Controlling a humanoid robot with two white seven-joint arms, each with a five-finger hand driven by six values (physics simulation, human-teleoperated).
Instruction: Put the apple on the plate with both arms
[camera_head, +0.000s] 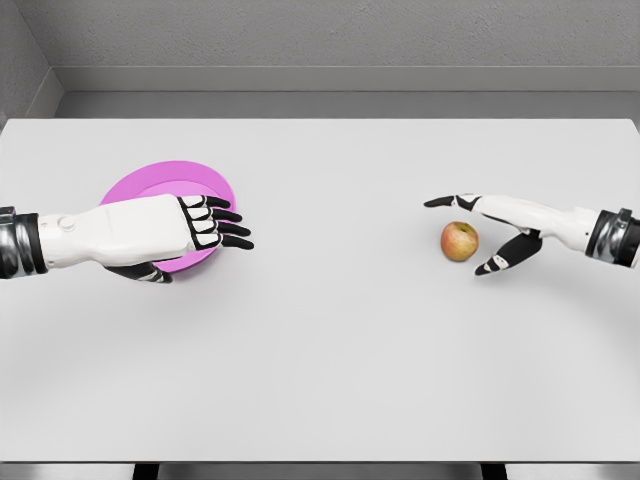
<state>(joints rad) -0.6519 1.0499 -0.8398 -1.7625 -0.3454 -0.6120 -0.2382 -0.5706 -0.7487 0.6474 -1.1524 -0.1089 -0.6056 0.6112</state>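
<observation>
A red-yellow apple (460, 241) sits on the white table at the right. My right hand (457, 236) is open around it, fingers stretched out behind the apple and thumb at its near right side; I see no firm contact. A pink plate (150, 182) lies at the left. My left hand (205, 255) covers the plate's near half. Its dark fingers (222, 228) reach almost straight over the plate's right rim, and its thumb shows at the near rim. The hand looks open and is not clamped on the plate.
The table (330, 350) runs wide between the plate and the apple, with its front edge at the bottom of the view. A grey wall stands behind the far edge.
</observation>
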